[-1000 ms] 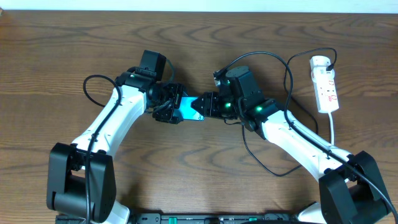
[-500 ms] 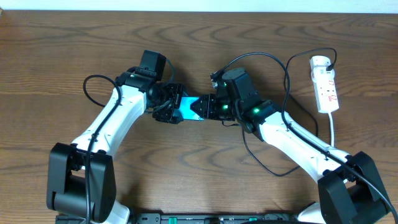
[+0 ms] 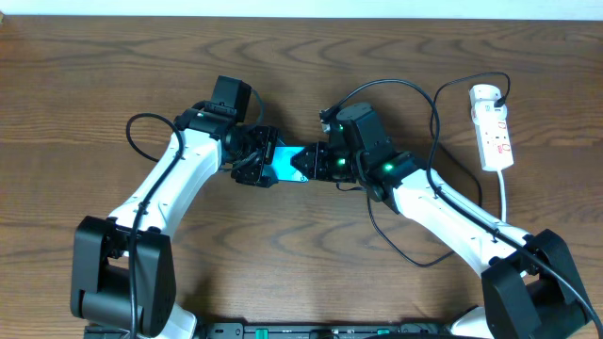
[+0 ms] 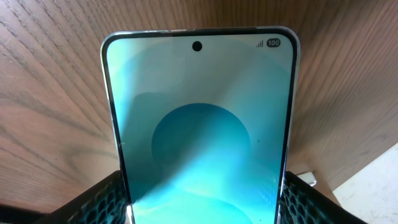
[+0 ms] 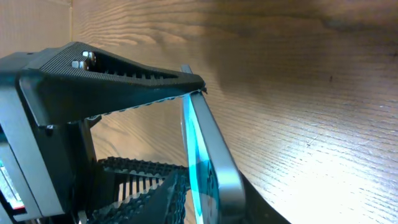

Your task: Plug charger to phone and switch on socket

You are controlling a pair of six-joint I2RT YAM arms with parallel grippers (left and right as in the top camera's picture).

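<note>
At mid-table the left tool clamped the phone by its long edges. The right tool met its free end, grip unclear. Handing the phone to the right tool seemed underway, and next the left tool needed opening. The socket lay well apart.

A brown wood-grain worktop is filling nearly the whole overhead view, its grain running in long wavy bands. A pale strip is showing beyond its far edge. Light is glaring off the wood in the right wrist view.
</note>
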